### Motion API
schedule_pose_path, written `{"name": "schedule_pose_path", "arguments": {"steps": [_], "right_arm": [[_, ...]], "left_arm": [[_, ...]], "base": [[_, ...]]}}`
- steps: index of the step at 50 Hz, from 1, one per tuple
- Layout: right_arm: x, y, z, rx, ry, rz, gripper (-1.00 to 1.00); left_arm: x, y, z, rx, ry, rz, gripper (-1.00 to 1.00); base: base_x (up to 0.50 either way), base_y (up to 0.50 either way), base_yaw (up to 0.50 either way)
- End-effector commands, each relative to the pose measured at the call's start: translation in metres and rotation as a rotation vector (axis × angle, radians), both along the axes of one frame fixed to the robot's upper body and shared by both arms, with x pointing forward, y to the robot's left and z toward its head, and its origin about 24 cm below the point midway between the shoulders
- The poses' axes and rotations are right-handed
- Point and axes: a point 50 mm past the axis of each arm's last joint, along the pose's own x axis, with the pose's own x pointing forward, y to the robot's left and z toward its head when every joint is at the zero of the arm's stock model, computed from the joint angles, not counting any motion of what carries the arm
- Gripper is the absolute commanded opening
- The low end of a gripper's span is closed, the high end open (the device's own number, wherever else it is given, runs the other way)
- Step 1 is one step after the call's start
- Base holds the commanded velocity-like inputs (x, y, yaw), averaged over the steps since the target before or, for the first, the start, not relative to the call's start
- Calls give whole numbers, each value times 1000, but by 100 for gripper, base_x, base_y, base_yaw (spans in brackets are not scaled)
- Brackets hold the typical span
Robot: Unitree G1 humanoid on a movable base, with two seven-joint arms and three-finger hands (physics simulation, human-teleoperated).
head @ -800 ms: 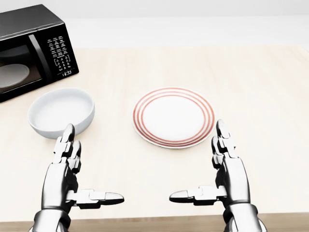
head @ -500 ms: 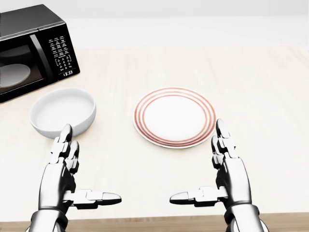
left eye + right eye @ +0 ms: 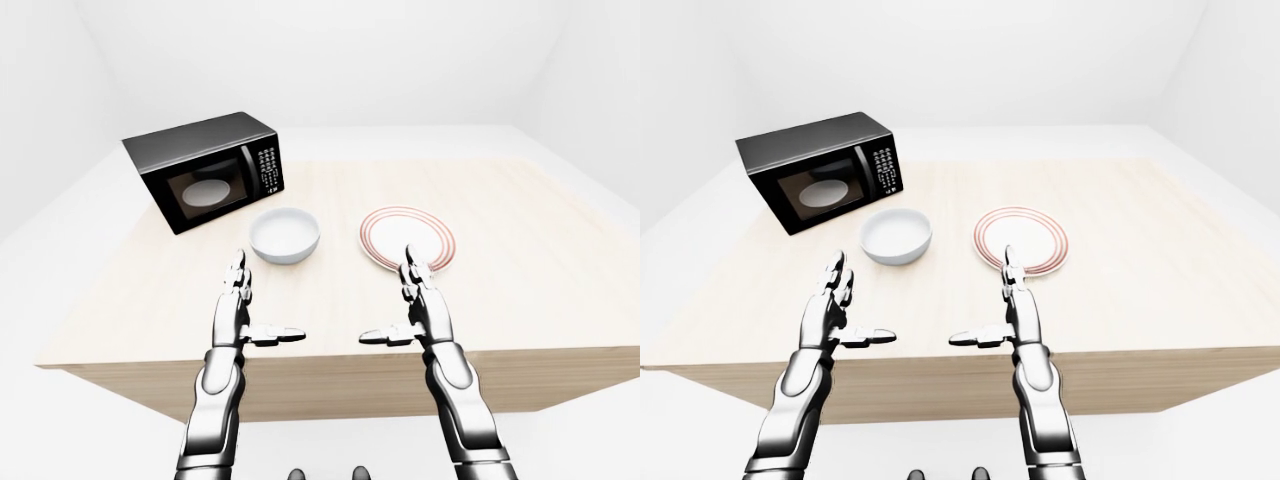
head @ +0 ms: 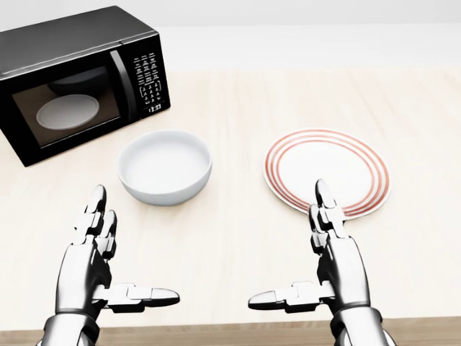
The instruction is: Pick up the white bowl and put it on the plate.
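The round white ceramic bowl [image 4: 165, 168] lies above and right of the open, empty left hand [image 4: 97, 252], nearer it than the open right hand [image 4: 333, 249].

Pale wood worktop [image 3: 520, 250], thick slab, light grain. Three things sit on it. Black microwave [image 3: 205, 170] at the far left corner, angled, door shut, a white dish visible through the glass. White bowl [image 4: 165, 166] upright, near the microwave, toward the middle of the worktop. Plate [image 4: 328, 171] with red rings, flat, right of the bowl, apart from it.
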Motion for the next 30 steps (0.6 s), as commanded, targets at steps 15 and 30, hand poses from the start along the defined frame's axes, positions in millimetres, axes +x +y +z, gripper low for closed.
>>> {"name": "schedule_pose_path", "arguments": {"steps": [15,30], "right_arm": [[1,2,-3,2,6,15,100],[0,5,-1,29,15,30,100]], "left_arm": [[0,0,1,0,0,0,100],[0,0,1,1,0,0,100]], "base": [[0,47,0],[0,2,0]]}}
